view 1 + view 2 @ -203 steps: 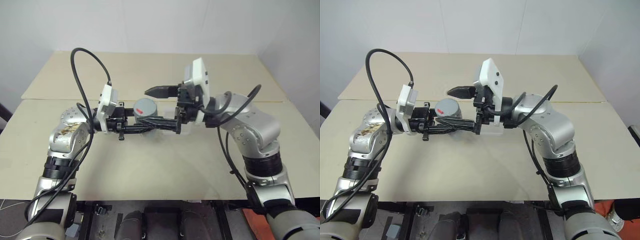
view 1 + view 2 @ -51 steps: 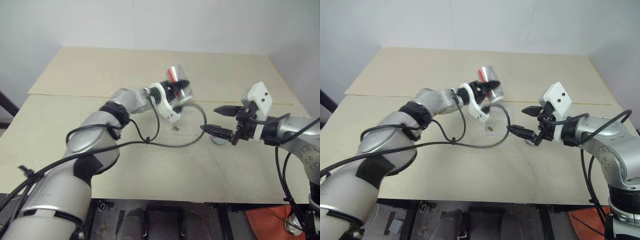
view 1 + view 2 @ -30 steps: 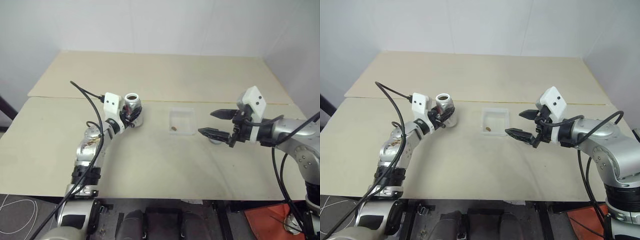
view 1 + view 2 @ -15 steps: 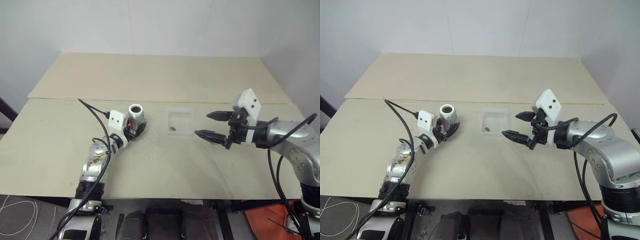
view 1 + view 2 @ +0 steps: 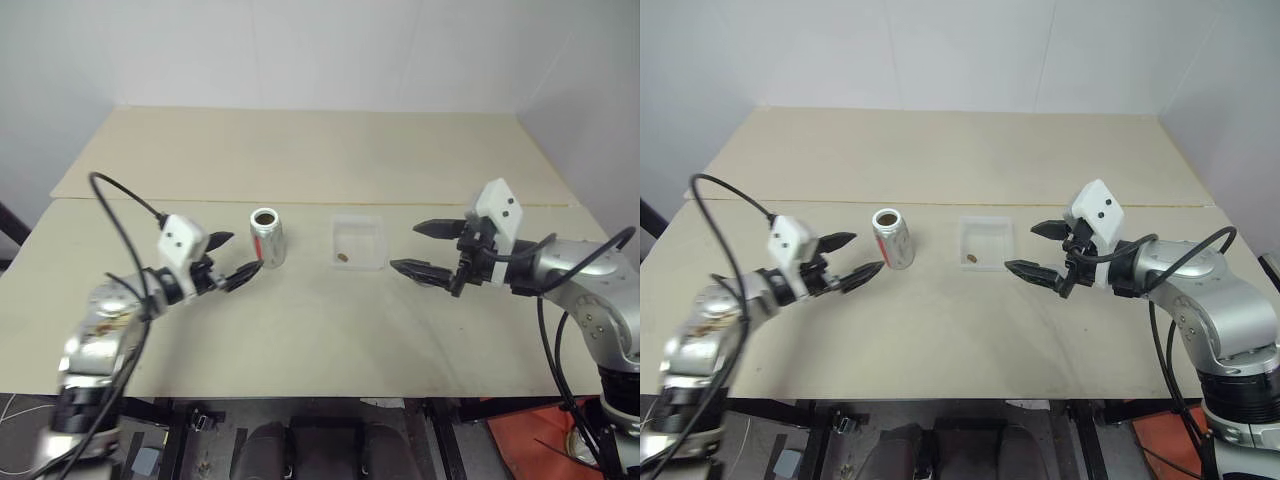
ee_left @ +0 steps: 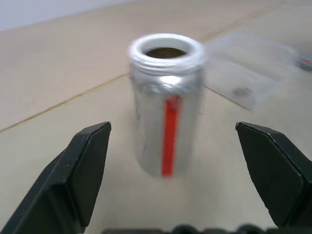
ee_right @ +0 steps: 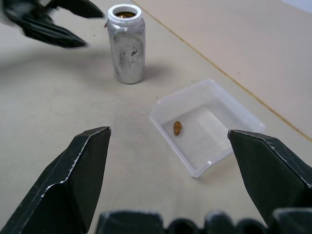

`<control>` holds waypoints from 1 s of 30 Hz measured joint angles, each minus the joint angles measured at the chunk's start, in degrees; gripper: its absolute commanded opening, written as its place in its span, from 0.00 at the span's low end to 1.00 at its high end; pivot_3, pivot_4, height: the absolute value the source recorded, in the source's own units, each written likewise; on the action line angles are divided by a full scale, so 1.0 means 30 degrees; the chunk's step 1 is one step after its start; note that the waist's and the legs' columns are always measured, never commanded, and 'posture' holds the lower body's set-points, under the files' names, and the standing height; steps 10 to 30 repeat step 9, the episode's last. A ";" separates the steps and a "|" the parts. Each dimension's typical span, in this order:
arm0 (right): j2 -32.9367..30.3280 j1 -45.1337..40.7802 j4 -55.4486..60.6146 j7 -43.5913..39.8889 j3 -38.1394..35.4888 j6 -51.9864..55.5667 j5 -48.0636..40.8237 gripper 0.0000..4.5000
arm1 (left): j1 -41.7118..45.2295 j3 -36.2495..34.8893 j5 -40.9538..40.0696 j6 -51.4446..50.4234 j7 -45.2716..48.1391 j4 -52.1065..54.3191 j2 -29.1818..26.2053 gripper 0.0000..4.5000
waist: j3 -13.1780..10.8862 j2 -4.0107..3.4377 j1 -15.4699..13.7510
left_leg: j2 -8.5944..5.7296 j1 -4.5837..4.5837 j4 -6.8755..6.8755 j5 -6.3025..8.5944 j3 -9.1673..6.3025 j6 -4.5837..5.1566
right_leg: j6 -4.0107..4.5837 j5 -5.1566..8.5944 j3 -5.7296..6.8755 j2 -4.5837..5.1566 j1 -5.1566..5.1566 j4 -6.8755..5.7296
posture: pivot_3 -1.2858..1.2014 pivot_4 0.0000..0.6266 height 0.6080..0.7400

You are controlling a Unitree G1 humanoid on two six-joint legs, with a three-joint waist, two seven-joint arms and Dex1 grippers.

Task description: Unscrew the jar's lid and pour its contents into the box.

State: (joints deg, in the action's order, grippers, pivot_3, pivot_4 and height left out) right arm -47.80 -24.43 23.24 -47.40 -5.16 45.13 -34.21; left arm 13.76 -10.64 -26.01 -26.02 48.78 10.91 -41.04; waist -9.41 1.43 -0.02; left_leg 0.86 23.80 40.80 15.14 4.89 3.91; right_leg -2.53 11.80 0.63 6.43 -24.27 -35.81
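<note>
Beige board forms the table (image 5: 330, 150), which spans the whole work area, with a seam running across it behind the objects.

Right arm: extended in from the right side, forearm roughly level, wrist turned toward the middle of the table. The right gripper (image 5: 428, 248) hangs above the surface just to the right of the box, fingers spread wide, empty, touching nothing. In the right wrist view both fingers frame the box and the jar without contact.

Left arm: reaching in from the left edge, elbow bent, forearm low over the table, gripper aimed at the jar. The left gripper (image 5: 233, 257) is released: its two black fingers stand wide apart, with the nearer fingertip close to the jar's base. In the left wrist view the jar sits between the fingers with clear space on both sides, so nothing is grasped.

The jar (image 5: 267, 236): silver metal, upright on the table left of centre, mouth uncapped, dark brown interior visible, red stripe on the side facing the left gripper.

The box (image 5: 358, 243): clear plastic, flat on the table, beside the jar on its right, apart from it.

The lid: a small grey object partly shows in the left wrist view beyond the box; identification is uncertain.

The contents (image 7: 177, 127): one small brown piece lying inside the box, near its edge.
</note>
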 measured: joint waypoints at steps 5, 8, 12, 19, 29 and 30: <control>0.0555 0.1141 -0.0045 -0.0447 -0.0471 -0.1910 0.0057 1.00 | -0.1942 -0.4398 -0.3369 -0.0135 0.5179 0.0564 -0.3727 0.99 | -0.0002 -0.0006 0.0090 | 0.0007 -0.0017 -0.0014 -0.0004 0.0011 -0.0014 | 0.0015 0.0014 0.0012 0.0003 0.0001 -0.0001 | 0.52 0.24 1.00; 0.0709 0.1189 -0.0124 -0.1080 -0.0861 -0.3211 0.0073 1.00 | -0.2869 -0.6309 -0.4664 -0.0522 0.6857 0.0733 -0.4907 0.99 | -0.0004 -0.0009 0.0068 | 0.0009 -0.0028 -0.0013 -0.0005 0.0012 -0.0015 | 0.0013 0.0017 0.0017 0.0003 0.0010 0.0000 | 0.52 0.24 1.00; 0.0703 0.1188 -0.0151 -0.1288 -0.0913 -0.3503 0.0073 1.00 | -0.3075 -0.6740 -0.4918 -0.0687 0.6977 0.0817 -0.5060 0.99 | -0.0004 -0.0009 0.0055 | 0.0009 -0.0037 -0.0014 -0.0005 0.0010 -0.0016 | 0.0012 0.0018 0.0018 0.0003 0.0017 0.0001 | 0.52 0.24 1.00; 0.0703 0.1188 -0.0151 -0.1288 -0.0913 -0.3503 0.0073 1.00 | -0.3075 -0.6740 -0.4918 -0.0687 0.6977 0.0817 -0.5060 0.99 | -0.0004 -0.0009 0.0055 | 0.0009 -0.0037 -0.0014 -0.0005 0.0010 -0.0016 | 0.0012 0.0018 0.0018 0.0003 0.0017 0.0001 | 0.52 0.24 1.00; 0.0703 0.1188 -0.0151 -0.1288 -0.0913 -0.3503 0.0073 1.00 | -0.3075 -0.6740 -0.4918 -0.0687 0.6977 0.0817 -0.5060 0.99 | -0.0004 -0.0009 0.0055 | 0.0009 -0.0037 -0.0014 -0.0005 0.0010 -0.0016 | 0.0012 0.0018 0.0018 0.0003 0.0017 0.0001 | 0.52 0.24 1.00; 0.0703 0.1188 -0.0151 -0.1288 -0.0913 -0.3503 0.0073 1.00 | -0.3075 -0.6740 -0.4918 -0.0687 0.6977 0.0817 -0.5060 0.99 | -0.0004 -0.0009 0.0055 | 0.0009 -0.0037 -0.0014 -0.0005 0.0010 -0.0016 | 0.0012 0.0018 0.0018 0.0003 0.0017 0.0001 | 0.52 0.24 1.00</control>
